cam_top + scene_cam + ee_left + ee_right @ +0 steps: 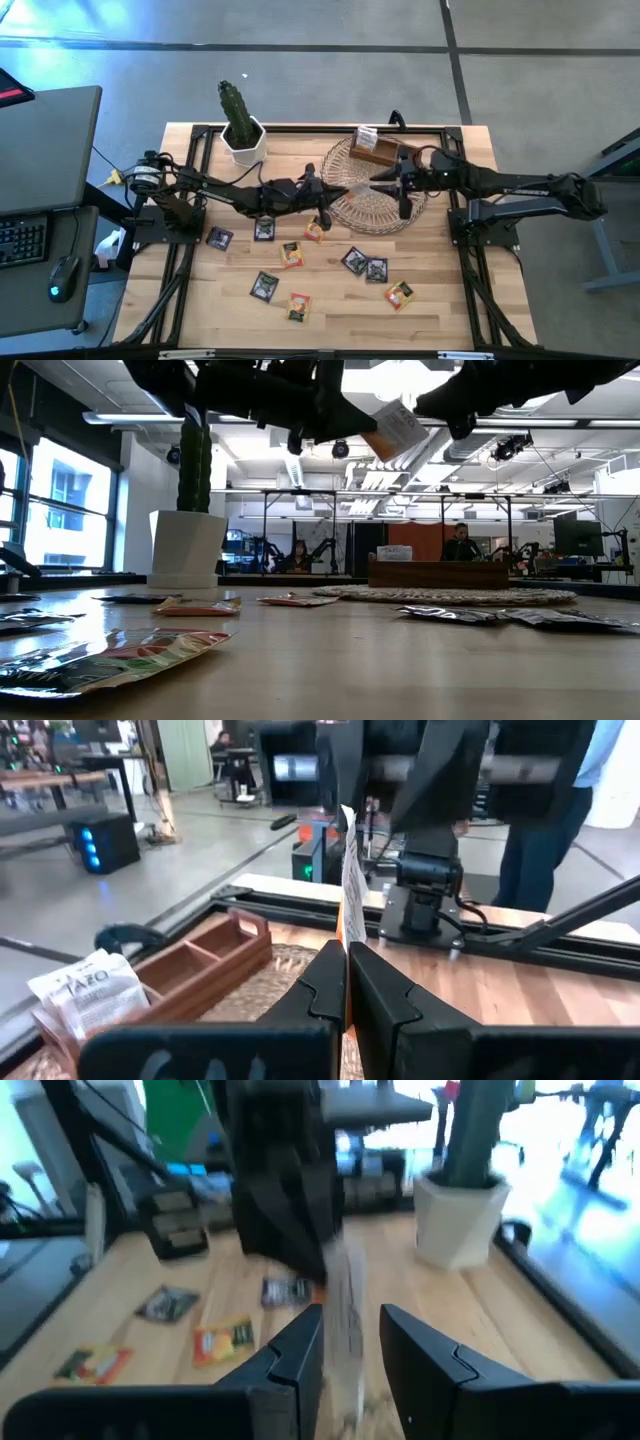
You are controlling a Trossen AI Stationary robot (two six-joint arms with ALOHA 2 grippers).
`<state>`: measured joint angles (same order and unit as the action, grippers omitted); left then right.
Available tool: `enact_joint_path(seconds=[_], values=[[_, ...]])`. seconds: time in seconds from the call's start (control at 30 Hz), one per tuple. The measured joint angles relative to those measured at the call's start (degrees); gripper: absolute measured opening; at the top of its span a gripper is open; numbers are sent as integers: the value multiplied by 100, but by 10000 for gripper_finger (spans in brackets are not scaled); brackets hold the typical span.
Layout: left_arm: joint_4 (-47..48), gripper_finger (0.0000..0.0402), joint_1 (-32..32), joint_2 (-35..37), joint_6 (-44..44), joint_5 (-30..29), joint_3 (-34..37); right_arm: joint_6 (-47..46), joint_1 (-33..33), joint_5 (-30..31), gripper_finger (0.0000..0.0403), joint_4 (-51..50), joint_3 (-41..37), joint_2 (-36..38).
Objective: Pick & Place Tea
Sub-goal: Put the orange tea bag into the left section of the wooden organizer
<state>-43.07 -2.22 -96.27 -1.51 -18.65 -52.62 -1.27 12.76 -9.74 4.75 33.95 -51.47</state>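
Wooden table [430, 310] strewn with tea sachets [290, 254].

Both dark arms reach toward the middle of the table from opposite sides, meeting just above centre. The left arm stretches from its base at nine o'clock toward three o'clock, wrist level, and the left gripper [346, 985] has its fingers pressed together on the lower edge of a tea sachet [351, 895] held upright on edge. The right arm extends from its base at three o'clock toward nine o'clock, and the right gripper [350, 1335] faces the left one, its fingers parted with a gap between them.
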Motion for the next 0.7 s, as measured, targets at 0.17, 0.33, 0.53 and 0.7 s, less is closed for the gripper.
enact_joint_path(seconds=[0.17, 0.33, 0.53, 0.7], values=[[-108, 4, 0, 0, 39, -7, 0, -19, 1, 123, 98, -188, 0, -137], [-148, 4, 0, 0, 115, -13, 0, 0, 1, 121, 98, -175, 0, -183], [-291, 5, 0, 0, 131, -19, 0, 3, 1, 121, 58, -187, 0, -183], [-302, 5, 0, 0, 135, -190, 0, 18, 1, 22, 6, -201, 0, -183]])
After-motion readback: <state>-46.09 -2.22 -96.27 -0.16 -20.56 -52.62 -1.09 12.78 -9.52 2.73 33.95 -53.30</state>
